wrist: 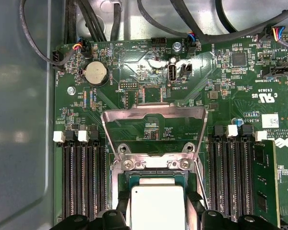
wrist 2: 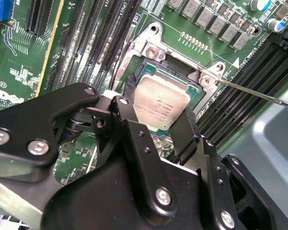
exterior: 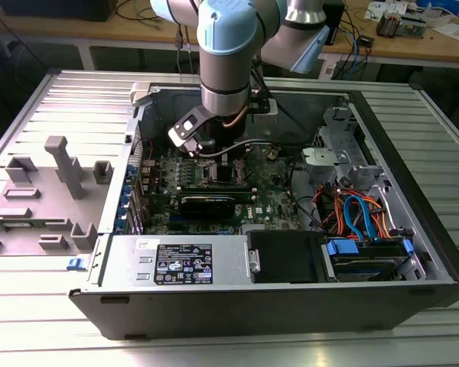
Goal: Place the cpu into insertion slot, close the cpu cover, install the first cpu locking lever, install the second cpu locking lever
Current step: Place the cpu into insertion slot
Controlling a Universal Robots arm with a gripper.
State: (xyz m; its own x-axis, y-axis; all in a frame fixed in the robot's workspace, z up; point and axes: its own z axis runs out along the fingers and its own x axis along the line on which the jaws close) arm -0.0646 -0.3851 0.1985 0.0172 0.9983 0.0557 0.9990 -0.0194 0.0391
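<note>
The arm [exterior: 226, 92] is built of round silver-grey segments, with pale blue caps [exterior: 226, 30] over the joints. Near its wrist sits a small black-and-white block [exterior: 185, 131], and a thin copper-coloured cable [exterior: 234, 120] curls beside it. In the second wrist view the tool [wrist 2: 156, 112] is matte black throughout. It has flat angular links, rounded at the pivots, dotted with small holes and fastened with bright silver screws [wrist 2: 37, 147]. Its two fingers [wrist 2: 186, 134] are slim, black and blunt-ended.

even overhead light brightens the ribbed table [exterior: 61, 92] in the exterior view, while the arm [exterior: 226, 69] shades the motherboard [exterior: 275, 200] inside the computer case [exterior: 291, 306]. in the first wrist view the cpu [wrist: 156, 206] glares almost white and pale reflections smear the case wall [wrist: 19, 120].
</note>
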